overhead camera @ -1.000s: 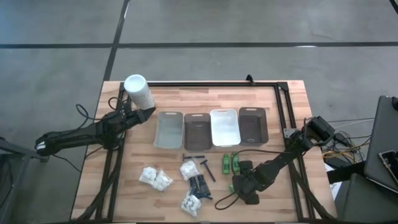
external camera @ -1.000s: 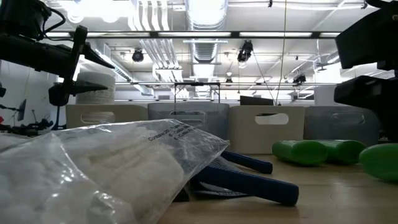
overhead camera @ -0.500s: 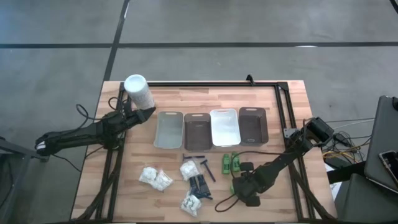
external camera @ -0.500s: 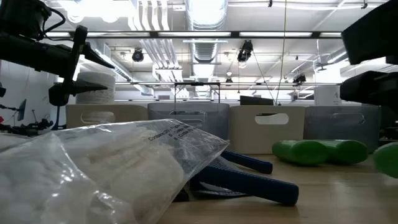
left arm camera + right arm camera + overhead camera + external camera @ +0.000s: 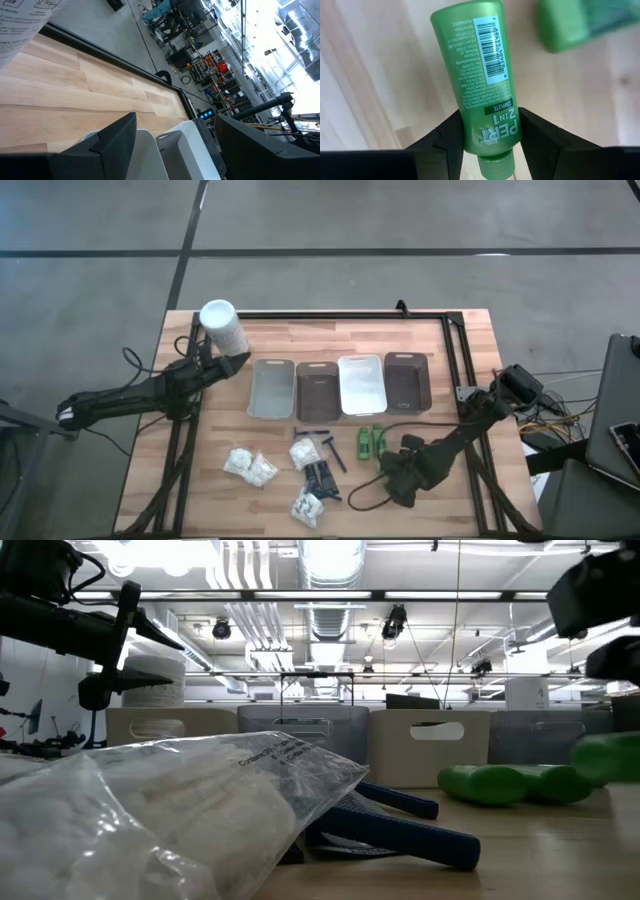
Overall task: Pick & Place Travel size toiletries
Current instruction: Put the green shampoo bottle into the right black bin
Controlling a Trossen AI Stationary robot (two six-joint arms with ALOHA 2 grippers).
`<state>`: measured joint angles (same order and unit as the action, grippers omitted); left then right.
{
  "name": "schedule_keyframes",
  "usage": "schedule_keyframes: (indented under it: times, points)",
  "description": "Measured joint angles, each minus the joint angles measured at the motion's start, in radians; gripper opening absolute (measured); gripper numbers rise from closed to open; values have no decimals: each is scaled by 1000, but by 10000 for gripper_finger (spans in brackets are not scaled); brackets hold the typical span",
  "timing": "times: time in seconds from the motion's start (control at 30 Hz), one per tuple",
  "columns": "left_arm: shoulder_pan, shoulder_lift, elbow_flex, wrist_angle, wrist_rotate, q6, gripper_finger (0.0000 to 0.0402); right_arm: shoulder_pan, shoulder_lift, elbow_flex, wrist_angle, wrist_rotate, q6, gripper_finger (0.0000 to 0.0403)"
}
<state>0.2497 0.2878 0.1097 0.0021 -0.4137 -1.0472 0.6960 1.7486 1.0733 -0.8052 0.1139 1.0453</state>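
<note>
My right gripper (image 5: pixel 388 470) is near the table's front right, shut on one green bottle (image 5: pixel 479 70). The low view shows that bottle (image 5: pixel 610 756) above the tabletop. Two more green bottles (image 5: pixel 371 442) lie on their sides on the wood beside it and also show in the low view (image 5: pixel 510 783). White packets (image 5: pixel 250 466), dark blue razors (image 5: pixel 322 438) and black sachets (image 5: pixel 321 477) lie at the front middle. My left gripper (image 5: pixel 240 363) is open and empty, held beside the tall white container (image 5: pixel 223 327). My right gripper pinches the green bottle between its two fingers (image 5: pixel 447 137), on the bottle's two sides near the cap end (image 5: pixel 491 127). The bottle's body sticks out ahead of the fingers, label side toward the camera. The bottle is lifted clear of the table, about level.
Four trays stand in a row mid-table: grey (image 5: pixel 271 389), brown (image 5: pixel 318 391), white (image 5: pixel 361 384), brown (image 5: pixel 407 381). A black frame rail (image 5: pixel 455 350) runs along the far and right sides. A clear bag of white packets (image 5: pixel 160 810) fills the low view's foreground.
My right gripper has risen with the green bottle and gone a little toward the table's right edge. The bottle, which lay low at the table before, now hangs clear above it. The other two bottles have stayed in place.
</note>
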Motion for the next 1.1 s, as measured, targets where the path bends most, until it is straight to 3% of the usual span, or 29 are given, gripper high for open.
schedule_keyframes:
  times: [0.33, 0.63, 0.87, 1.1]
  points:
    - [0, 0, 0, 2, 0, 0, 273, 42, -50, -1, -84, 111, 485, 150]
    - [0, 0, 0, 6, -7, 0, 273, 61, -217, -2, -171, 323, 827, 152]
    - [0, 0, 0, 6, -22, 0, 273, -3, -397, -38, -217, 438, 957, 153]
    - [0, 0, 0, 6, -34, -12, 273, -211, -580, -139, -239, 439, 896, 152]
